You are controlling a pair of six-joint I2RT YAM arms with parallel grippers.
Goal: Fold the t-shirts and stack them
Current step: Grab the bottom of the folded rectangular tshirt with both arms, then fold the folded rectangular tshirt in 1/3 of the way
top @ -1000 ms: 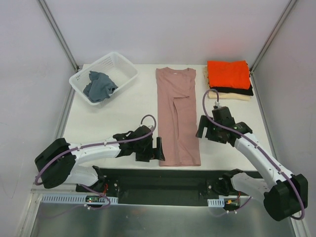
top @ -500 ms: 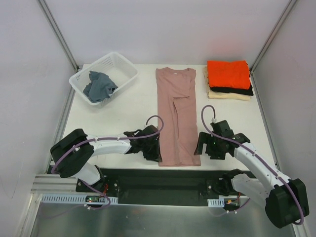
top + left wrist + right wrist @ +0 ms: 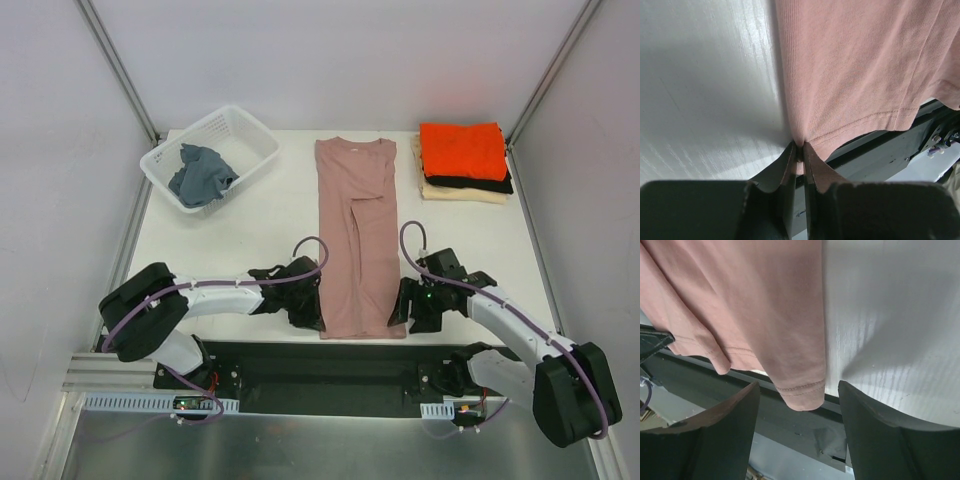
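A dusty-pink t-shirt (image 3: 357,230) lies folded into a long strip down the middle of the table, its hem at the near edge. My left gripper (image 3: 318,318) is shut on the hem's left corner; in the left wrist view the pink t-shirt (image 3: 855,65) bunches into the pinched left gripper (image 3: 801,150). My right gripper (image 3: 402,312) is open at the hem's right corner. In the right wrist view that corner of the pink t-shirt (image 3: 750,300) hangs between the jaws of the right gripper (image 3: 799,387), touching neither. Folded orange (image 3: 461,148), black (image 3: 470,184) and cream (image 3: 465,196) t-shirts are stacked at the far right.
A white plastic basket (image 3: 255,135) with a crumpled grey-blue cloth (image 3: 203,172) stands at the far left. The black base rail (image 3: 330,365) runs just below the table's near edge, under the shirt's hem.
My left gripper slid to the hem's left corner and closed on it. My right gripper came down to the hem's right corner and its jaws have narrowed somewhat.
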